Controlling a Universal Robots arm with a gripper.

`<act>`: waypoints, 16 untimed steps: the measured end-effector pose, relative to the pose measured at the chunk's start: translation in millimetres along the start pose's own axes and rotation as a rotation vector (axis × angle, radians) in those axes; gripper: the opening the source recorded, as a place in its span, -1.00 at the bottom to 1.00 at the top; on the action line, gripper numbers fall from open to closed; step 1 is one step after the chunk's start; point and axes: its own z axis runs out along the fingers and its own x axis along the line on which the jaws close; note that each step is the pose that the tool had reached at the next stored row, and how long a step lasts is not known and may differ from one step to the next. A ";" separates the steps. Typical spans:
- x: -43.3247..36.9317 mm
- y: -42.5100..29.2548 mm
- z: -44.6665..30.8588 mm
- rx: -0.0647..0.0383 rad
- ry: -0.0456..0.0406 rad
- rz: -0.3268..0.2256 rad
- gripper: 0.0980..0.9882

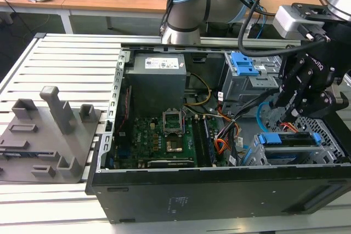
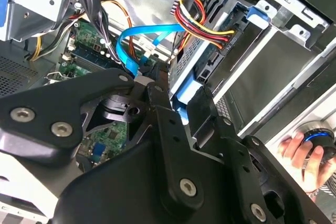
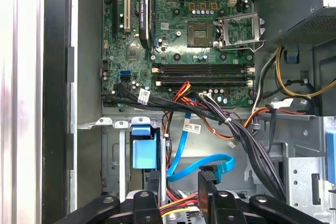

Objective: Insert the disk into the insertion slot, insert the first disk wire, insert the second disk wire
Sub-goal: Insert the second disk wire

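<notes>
The disk [image 1: 290,141], blue carrier and all, already sits inside the insertion slot [image 1: 329,135] at the open computer case's [image 1: 219,184] corner, on the exterior view's right. The end effector [image 1: 286,114] hangs just above it (whether clenched or released, I cannot tell). The second disk wire [image 3: 202,163] loops beside the cage, its black plug [image 3: 207,174] near the black fingers [image 3: 231,208]. The case rests on a slatted worktop [image 1: 66,58].

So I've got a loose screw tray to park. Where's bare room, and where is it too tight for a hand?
Bare: the slatted table behind the grey fixture block, and the strip in front of the computer case. Crowded: inside the case around the gripper, where the light-blue cable, the orange and black wires and the disk pack together.
</notes>
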 end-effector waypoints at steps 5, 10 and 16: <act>0.1 3.7 0.3 0.000 0.0001 -0.001 -0.28; -2.2 4.5 0.6 0.000 0.0030 -0.050 -0.28; -2.7 6.0 -7.6 0.000 0.0036 -0.066 -0.28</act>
